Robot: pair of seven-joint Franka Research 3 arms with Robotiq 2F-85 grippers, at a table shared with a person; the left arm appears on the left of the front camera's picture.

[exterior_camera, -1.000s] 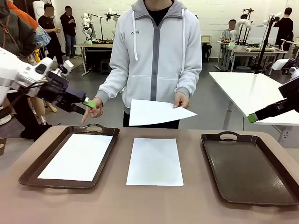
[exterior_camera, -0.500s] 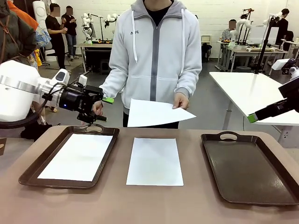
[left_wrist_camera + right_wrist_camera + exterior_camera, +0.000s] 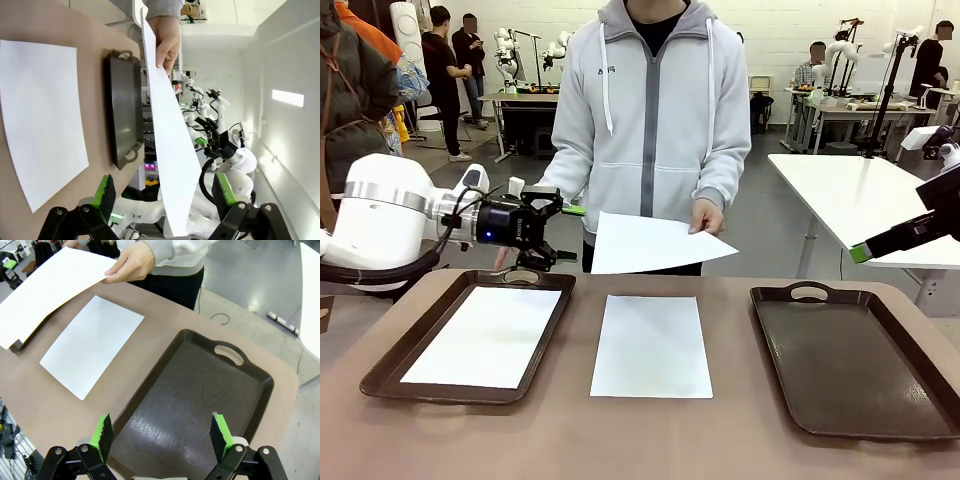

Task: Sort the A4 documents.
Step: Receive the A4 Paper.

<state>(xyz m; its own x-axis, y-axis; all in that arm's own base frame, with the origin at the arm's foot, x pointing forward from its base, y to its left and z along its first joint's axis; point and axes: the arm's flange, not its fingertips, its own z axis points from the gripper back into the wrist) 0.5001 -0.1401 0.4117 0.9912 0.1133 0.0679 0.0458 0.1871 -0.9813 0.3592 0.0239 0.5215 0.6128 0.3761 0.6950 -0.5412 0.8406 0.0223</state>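
Left tool (image 3: 565, 236), jaws wide, sits just beside the sheet (image 3: 650, 242) held in a person's hand (image 3: 708, 216); right tool (image 3: 162, 432) hangs wide above the right tray (image 3: 200, 390).

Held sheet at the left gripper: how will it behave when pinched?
Likely floppy: the held sheet bows away from the person's hand, which pinches one edge. Probably very light, so one-finger contact from the open left gripper may push it aside.

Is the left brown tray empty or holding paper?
Holding paper: one plain white A4 sheet lies flat inside the dark brown rectangular tray.
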